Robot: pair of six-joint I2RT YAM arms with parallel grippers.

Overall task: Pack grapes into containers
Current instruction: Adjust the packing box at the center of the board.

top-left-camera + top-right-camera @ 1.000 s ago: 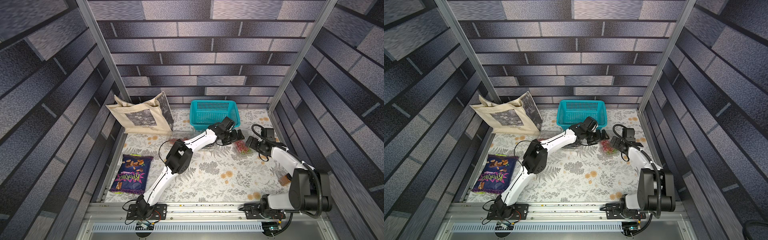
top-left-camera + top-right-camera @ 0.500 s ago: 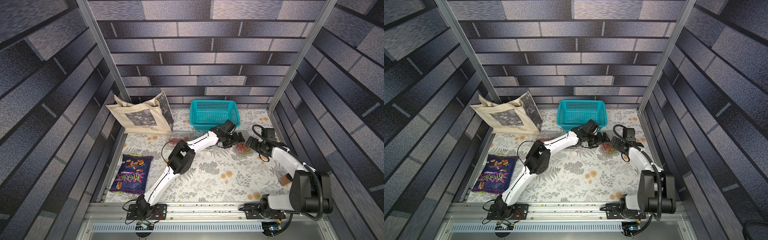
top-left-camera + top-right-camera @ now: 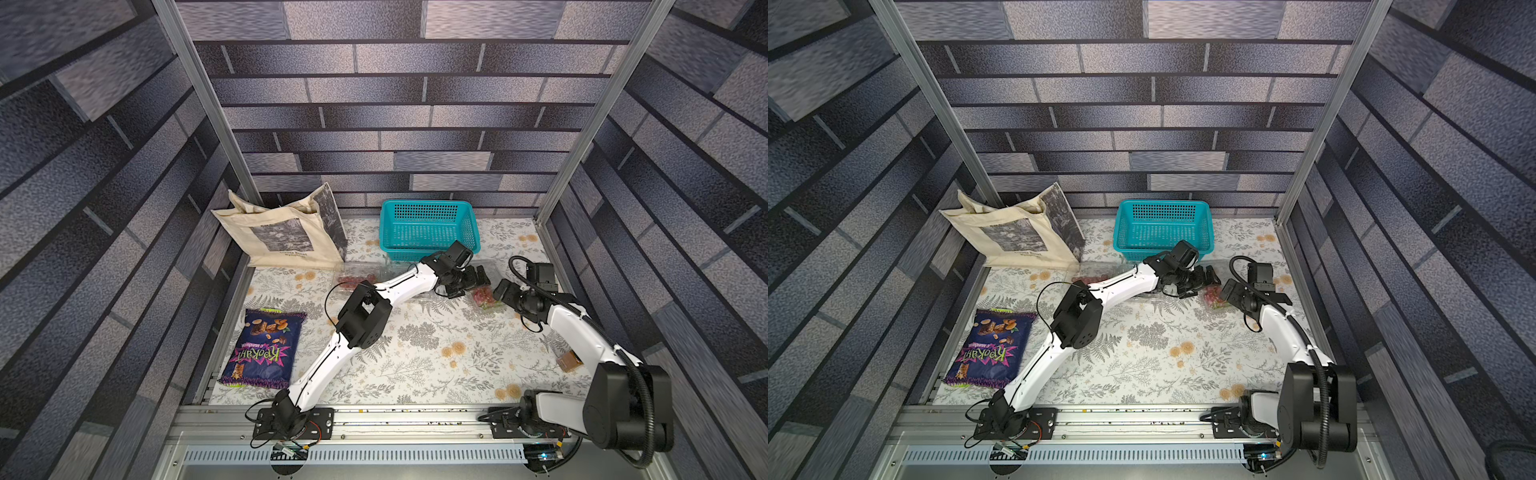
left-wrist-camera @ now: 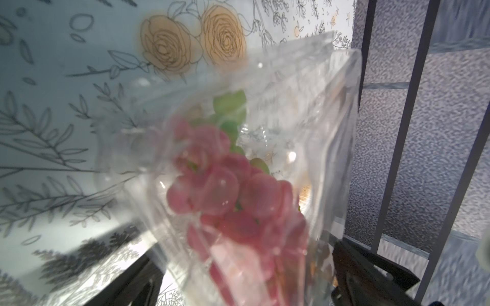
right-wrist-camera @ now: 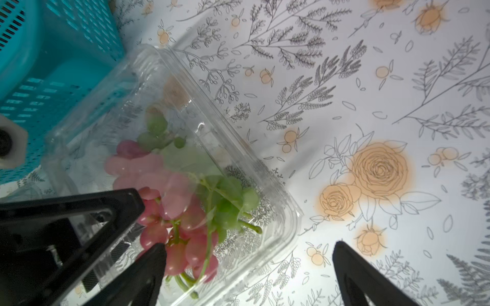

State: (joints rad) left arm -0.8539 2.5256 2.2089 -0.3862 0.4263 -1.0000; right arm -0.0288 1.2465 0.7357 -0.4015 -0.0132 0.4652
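Lying inside a clear container (image 5: 275, 190): red-pink and green grapes (image 5: 172, 212), near the far edge of the table (image 3: 436, 353), toward its right edge, in front of the teal basket (image 3: 428, 203). Reaching at it from the left, the left gripper (image 3: 478, 278), jaws spread wide with the container between them, nothing clamped. Facing from the right, the right gripper (image 5: 248, 245), also wide apart, nothing held. Farther left, beside the tote bag (image 3: 282, 232), a second container (image 3: 376, 270) with red grapes.

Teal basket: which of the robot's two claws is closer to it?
Left. The left gripper hangs open just in front of the teal basket; the right gripper, also open, is farther off, at the grape container.
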